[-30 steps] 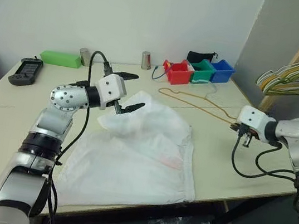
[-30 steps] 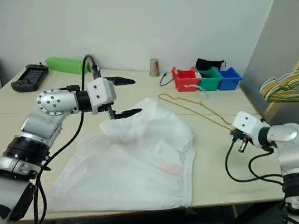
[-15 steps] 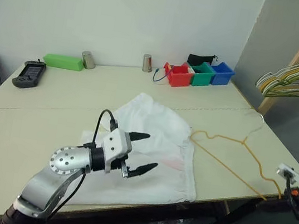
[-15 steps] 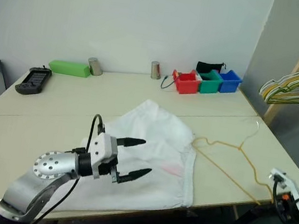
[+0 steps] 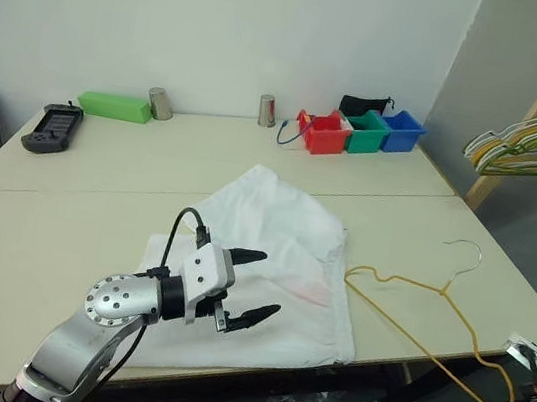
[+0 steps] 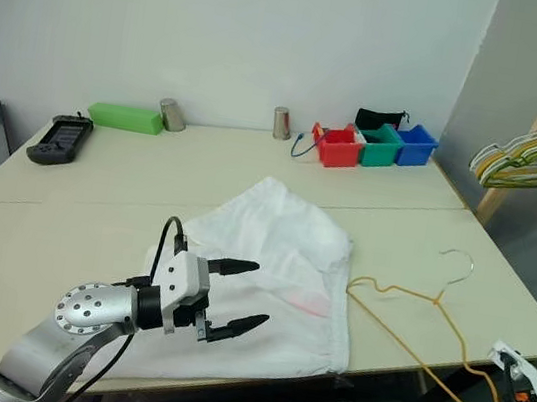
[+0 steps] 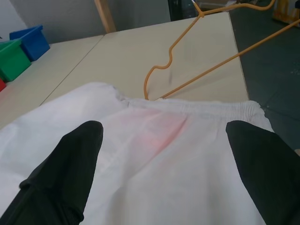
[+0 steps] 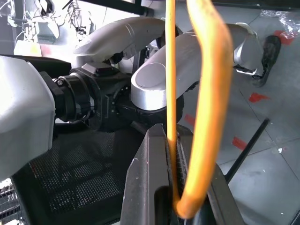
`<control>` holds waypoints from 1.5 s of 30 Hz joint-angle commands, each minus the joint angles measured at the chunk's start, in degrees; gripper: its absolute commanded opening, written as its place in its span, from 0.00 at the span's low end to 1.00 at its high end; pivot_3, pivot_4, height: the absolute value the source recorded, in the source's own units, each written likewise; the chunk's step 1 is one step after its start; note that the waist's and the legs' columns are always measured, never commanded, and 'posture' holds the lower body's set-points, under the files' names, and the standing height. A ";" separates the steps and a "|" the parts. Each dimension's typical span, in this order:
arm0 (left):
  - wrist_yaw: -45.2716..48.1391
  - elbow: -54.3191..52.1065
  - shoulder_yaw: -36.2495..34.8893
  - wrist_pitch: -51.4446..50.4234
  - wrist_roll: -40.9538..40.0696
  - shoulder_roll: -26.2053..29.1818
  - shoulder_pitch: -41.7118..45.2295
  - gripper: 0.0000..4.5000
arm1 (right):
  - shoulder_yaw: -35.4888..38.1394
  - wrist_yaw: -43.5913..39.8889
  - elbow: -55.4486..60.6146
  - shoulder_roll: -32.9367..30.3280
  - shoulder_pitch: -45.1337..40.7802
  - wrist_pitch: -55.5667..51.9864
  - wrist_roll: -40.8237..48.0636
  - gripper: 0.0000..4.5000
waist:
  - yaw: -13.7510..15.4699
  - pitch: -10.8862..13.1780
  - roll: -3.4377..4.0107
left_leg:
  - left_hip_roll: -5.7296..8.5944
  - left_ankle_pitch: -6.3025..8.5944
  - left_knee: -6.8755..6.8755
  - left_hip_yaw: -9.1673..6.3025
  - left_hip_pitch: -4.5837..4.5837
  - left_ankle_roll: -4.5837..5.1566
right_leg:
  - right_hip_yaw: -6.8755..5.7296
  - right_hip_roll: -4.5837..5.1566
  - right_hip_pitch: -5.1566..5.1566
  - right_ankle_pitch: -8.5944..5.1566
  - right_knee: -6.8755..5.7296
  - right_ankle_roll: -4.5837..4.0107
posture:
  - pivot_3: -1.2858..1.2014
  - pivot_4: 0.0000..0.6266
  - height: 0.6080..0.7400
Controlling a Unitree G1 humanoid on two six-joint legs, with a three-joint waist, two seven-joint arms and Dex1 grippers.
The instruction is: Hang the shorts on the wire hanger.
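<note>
The white shorts point(image 5: 279, 233) lie spread flat on the middle of the table, with a faint pink mark near the waistband point(image 7: 159, 133). My left gripper point(image 5: 271, 284) hovers open just over their near part, its fingers point(image 7: 70, 173) wide apart with nothing between them. To the right of the shorts the yellow-orange wire hanger point(image 5: 408, 283) lies on the table. Its grey hook point(image 5: 465, 253) points away, and its wide end sticks out past the front edge. My right gripper point(image 8: 180, 201) is shut on that end of the wire below the table's front right corner point(image 5: 529, 353).
Red point(image 5: 324, 134), green point(image 5: 365, 132) and blue point(image 5: 400, 130) bins stand at the back. A green box point(image 5: 113, 105), two metal cups point(image 5: 160, 104) and a black handset point(image 5: 49, 126) sit back left. A wooden rack with a bunch of hangers point(image 5: 535, 145) stands at the right.
Both arms have pulled back toward me. The right gripper dragged the hanger from the far side of the table to its front right edge. The open left gripper moved over the shorts' near part.
</note>
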State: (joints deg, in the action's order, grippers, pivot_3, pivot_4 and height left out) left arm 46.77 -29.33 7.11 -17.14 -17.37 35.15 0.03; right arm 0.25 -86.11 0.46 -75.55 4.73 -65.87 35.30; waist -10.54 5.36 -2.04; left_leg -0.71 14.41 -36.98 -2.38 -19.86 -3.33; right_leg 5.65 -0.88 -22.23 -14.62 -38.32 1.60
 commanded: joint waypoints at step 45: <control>2.19 0.10 -0.50 2.81 1.80 2.33 1.13 1.00 | 14.25 5.15 1.84 1.88 17.18 -2.96 9.69 0.00 | 4.08 1.20 -0.09 | -0.01 0.59 -0.04 0.05 -0.58 0.51 | 0.08 0.00 -0.08 -0.06 0.67 0.23 | 0.48 0.13 1.00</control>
State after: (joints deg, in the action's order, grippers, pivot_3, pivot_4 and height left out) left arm 48.57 -28.30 7.45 -14.78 -15.14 36.96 0.62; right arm 12.48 -81.17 0.16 -73.65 21.88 -68.05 44.02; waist -6.46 6.56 -2.13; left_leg -0.72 15.00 -37.02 -2.32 -20.44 -2.83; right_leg 5.74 -0.88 -22.31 -14.68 -37.65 1.84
